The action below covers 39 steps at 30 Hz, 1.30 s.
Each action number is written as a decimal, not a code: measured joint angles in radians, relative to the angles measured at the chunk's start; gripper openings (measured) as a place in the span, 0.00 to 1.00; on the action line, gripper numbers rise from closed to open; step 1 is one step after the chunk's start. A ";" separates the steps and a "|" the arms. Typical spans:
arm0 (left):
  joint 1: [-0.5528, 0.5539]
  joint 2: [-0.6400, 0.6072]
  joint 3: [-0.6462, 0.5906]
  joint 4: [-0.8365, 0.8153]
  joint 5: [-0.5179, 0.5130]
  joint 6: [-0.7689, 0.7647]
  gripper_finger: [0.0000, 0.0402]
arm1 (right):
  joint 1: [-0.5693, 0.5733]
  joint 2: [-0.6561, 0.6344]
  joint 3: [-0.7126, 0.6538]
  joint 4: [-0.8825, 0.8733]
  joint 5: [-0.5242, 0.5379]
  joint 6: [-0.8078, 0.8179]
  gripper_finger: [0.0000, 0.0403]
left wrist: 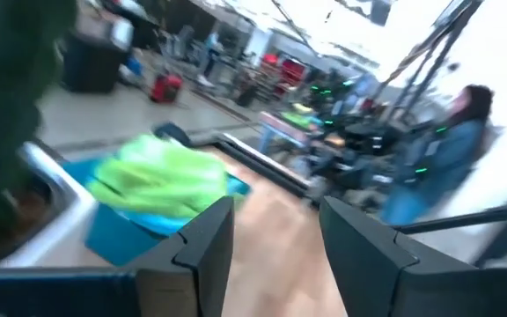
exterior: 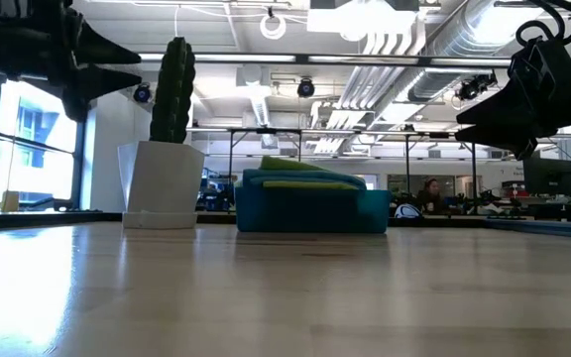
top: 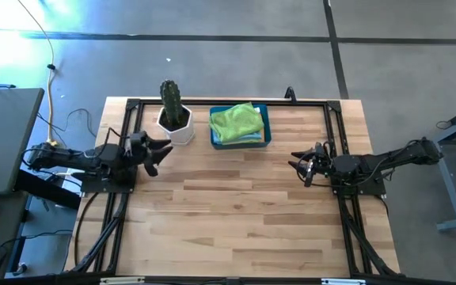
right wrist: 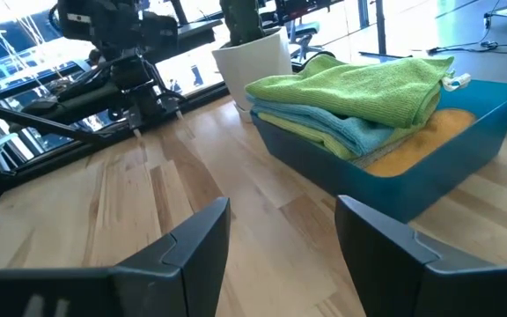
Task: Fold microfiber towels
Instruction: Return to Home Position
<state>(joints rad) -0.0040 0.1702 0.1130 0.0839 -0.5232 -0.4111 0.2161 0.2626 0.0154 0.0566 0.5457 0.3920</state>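
Entry, return to rest position, both arms unloaded. Left gripper (top: 161, 153): empty, its fingers (left wrist: 202, 248) spread with nothing between them, held above the counter (top: 236, 222) at its own side. Right gripper (top: 301, 165): also empty, fingers (right wrist: 183, 248) parted, at the opposite side and well apart from the left one. Container: one blue plastic bin (top: 267, 127), ahead of both grippers and between them, toward the counter's far edge. Contents: the microfiber towels, folded and stacked. The lime green towel (right wrist: 350, 86) is on top, lying over the rim on the side facing the left gripper. The light blue towel (right wrist: 328, 123) is beneath it. Under that is a yellowish-green layer (right wrist: 319, 141); whether it is the yellow cloth or the second lime one cannot be told. The orange towel (right wrist: 434, 128) shows low at one end, and a grey cloth cannot be made out. No towel shows outside the bin, so the folding looks finished. Adjacent item: a cactus pot (top: 176, 125), just beside the bin and close ahead of the left gripper. Handling note: draw each arm back along its own side at a safe height above the counter. The left arm should mind the pot. Neither arm should pass over the bin, lest the overhanging top towel be caught and pulled loose.
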 joint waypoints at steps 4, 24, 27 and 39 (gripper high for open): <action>0.000 -0.037 -0.034 -0.005 0.061 -0.134 0.39 | 0.000 0.000 0.000 0.000 0.000 0.000 0.50; 0.000 -0.072 -0.101 0.018 0.073 -0.162 0.39 | 0.000 0.000 0.000 0.000 0.000 0.000 0.50; 0.000 -0.072 -0.101 0.018 0.071 -0.162 0.39 | 0.000 0.000 0.000 0.000 0.000 0.000 0.50; 0.000 -0.072 -0.101 0.017 0.071 -0.162 0.39 | 0.000 0.000 0.000 0.000 0.000 0.000 0.50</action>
<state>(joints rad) -0.0040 0.0986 0.0116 0.1013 -0.4522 -0.5728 0.2164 0.2623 0.0154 0.0566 0.5457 0.3919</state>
